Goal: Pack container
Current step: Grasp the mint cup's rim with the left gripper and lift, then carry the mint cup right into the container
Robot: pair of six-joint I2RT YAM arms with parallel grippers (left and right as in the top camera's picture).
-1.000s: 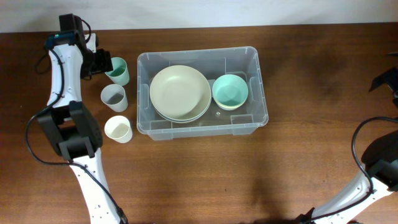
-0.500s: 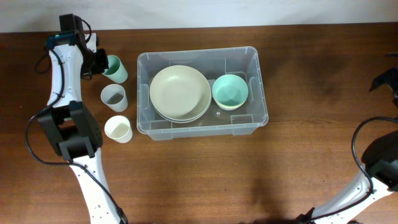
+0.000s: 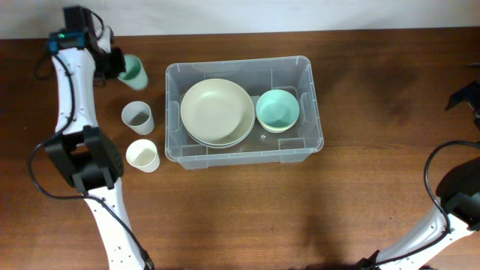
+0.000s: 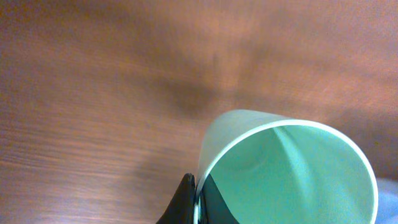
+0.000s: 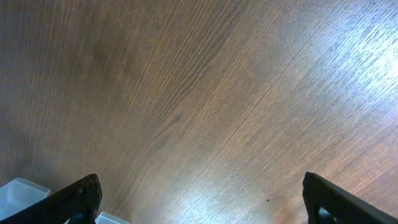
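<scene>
Your left gripper (image 3: 117,65), upper left of overhead frame, pinches rim of tilted green cup (image 3: 133,70). Your right gripper (image 5: 199,200) fingers spread wide over table (image 5: 205,93). Container (image 3: 241,64) mid-frame.

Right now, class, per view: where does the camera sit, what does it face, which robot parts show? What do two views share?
Overhead: above the table, facing down on container and cups; both arms show.
Left wrist: on the left gripper, facing its gripped green cup; both fingers show.
Right wrist: on the right gripper, facing the table; both fingers show.
Shared: the green cup, overhead and left wrist.
</scene>
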